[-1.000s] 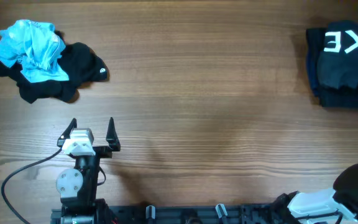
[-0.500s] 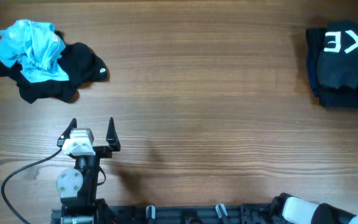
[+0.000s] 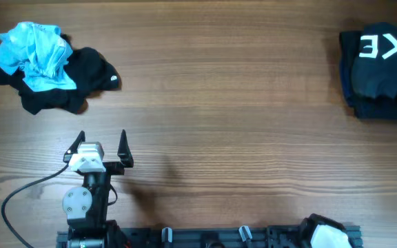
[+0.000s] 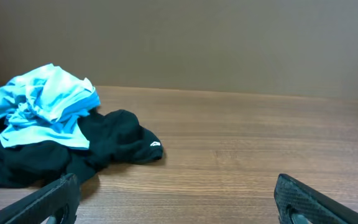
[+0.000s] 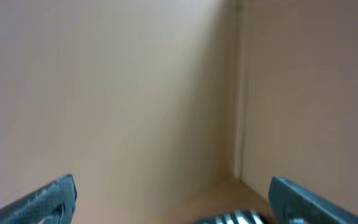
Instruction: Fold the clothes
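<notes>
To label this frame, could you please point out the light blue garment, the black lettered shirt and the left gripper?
light blue garment [image 3: 36, 55]: overhead view, middle of its crumpled top.
black lettered shirt [image 3: 384, 79]: overhead view, dark fabric below the white letters.
left gripper [image 3: 102, 135]: overhead view, midway between its open fingertips.

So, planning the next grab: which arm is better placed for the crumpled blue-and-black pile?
Left, likely. Its open fingers face the crumpled pile close by, clear in its wrist view. The right arm barely shows at the frame's edge, its camera facing only wall.

Heap [image 3: 47, 72] far left; stack [image 3: 384, 69] far right; left claw [image 3: 102, 134] before heap.
</notes>
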### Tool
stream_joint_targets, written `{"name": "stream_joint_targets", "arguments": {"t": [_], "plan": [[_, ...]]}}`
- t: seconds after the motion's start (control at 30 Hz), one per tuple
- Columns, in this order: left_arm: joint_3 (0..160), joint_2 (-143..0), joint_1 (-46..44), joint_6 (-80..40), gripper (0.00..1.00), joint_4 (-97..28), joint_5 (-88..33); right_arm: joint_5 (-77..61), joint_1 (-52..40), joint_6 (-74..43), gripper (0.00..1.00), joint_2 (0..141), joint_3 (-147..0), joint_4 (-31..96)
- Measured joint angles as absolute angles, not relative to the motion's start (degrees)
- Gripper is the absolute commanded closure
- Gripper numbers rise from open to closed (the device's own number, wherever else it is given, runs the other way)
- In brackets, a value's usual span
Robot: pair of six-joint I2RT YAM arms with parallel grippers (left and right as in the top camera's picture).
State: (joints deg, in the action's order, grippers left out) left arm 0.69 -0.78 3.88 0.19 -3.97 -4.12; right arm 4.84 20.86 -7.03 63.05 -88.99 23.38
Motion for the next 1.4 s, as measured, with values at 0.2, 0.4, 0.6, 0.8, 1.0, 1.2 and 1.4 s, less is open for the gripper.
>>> {"name": "stream_joint_targets", "arguments": {"t": [0.2,0.4,0.6,0.8,1.0,1.2,1.4], "plan": [[0.69,-0.78,3.88,0.19,0.00,-3.97,-3.92,-4.25,20.82,-4.34,0.00,47.35,-53.15,2.68],[0.69,-0.78,3.88,0.19,0.00,-3.97,-3.90,-7.94,20.75,-4.29,0.00,31.24,-31.55,-5.82],[0.69,-0.78,3.88,0.19,0.00,-3.97,-3.90,-9.02,18.39,-5.04,0.00,20.75,-20.23,-6.39],[0.69,-0.78,3.88,0.21,0.00,-3.97,-3.90,-9.02,15.86,-5.32,0.00,11.46,-11.33,-6.46],[0.69,-0.78,3.88,0.19,0.00,-3.97,-3.90,-8.99,11.97,-5.32,0.00,8.43,-6.33,-6.31],[0.69,-0.78,3.88,0.21,0.00,-3.97,-3.90,-8.95,8.62,-5.32,0.00,5.50,-2.42,-6.26],[0.69,-0.78,3.88,0.21,0.00,-3.97,-3.90,-8.95,8.49,-5.37,0.00,1.63,-0.67,-1.43]]}}
